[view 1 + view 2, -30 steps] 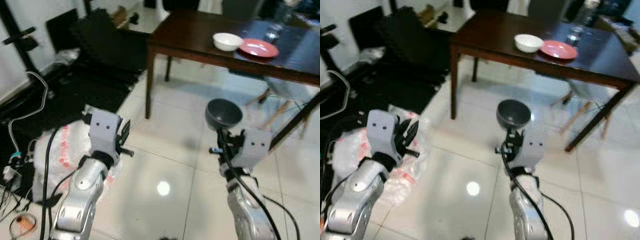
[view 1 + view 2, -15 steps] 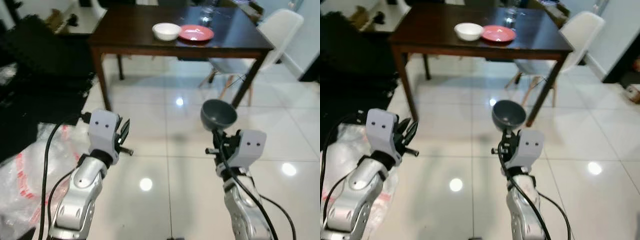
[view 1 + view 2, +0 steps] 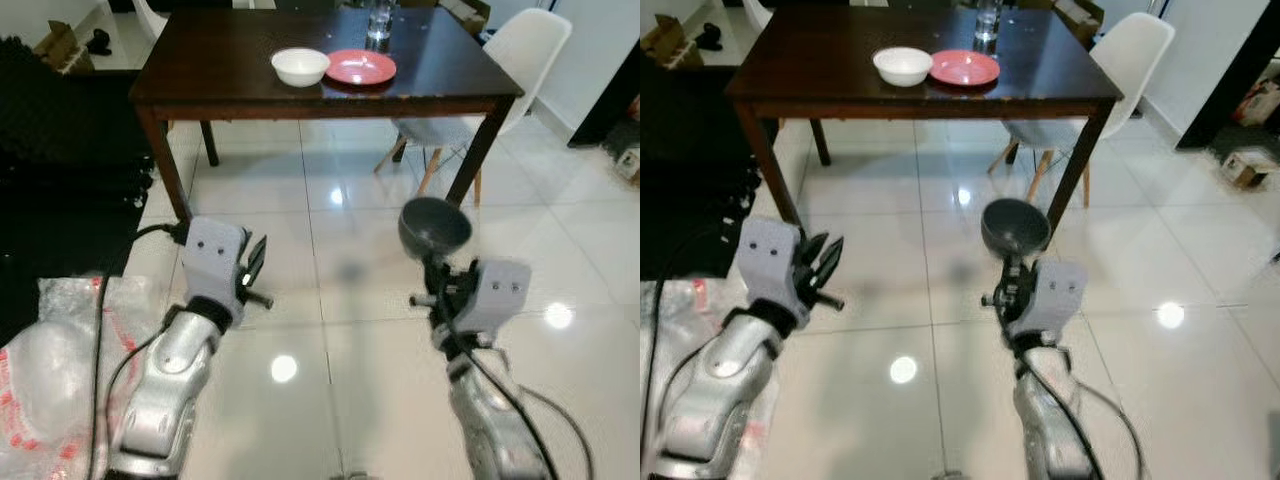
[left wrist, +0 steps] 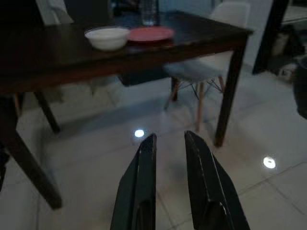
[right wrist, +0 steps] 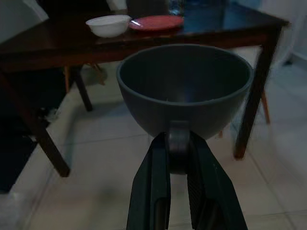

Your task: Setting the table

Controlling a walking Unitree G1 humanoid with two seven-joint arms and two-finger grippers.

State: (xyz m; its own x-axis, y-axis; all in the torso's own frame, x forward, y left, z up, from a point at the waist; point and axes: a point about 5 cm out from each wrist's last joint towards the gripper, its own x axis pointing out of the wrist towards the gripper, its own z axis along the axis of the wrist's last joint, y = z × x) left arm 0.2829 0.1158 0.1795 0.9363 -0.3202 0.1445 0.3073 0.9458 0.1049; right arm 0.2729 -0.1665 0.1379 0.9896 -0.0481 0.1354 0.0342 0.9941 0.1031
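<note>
The dark wooden table (image 3: 230, 60) has a smooth, faintly shiny top, and the white floor tiles (image 3: 330, 330) are glossy, throwing back the ceiling lights. The grey bowl (image 5: 184, 88) looks matt and smooth, the white bowl (image 3: 300, 66) and red plate (image 3: 360, 67) glazed; crinkled clear plastic sheeting (image 3: 45, 350) lies nearby.

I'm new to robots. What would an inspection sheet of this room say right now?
Surface: dark wooden table ahead, on glossy white tile floor.
Job's things: white bowl beside red plate on the table, drinking glass behind them; grey bowl carried.
Clutter: crumpled plastic bag on the floor at the left.
Grippers: right gripper shut on the grey bowl's handle; left gripper slightly open, holding nothing.
Cables: black cables along both arms.
Surroundings: white chair at the table's right side.
</note>
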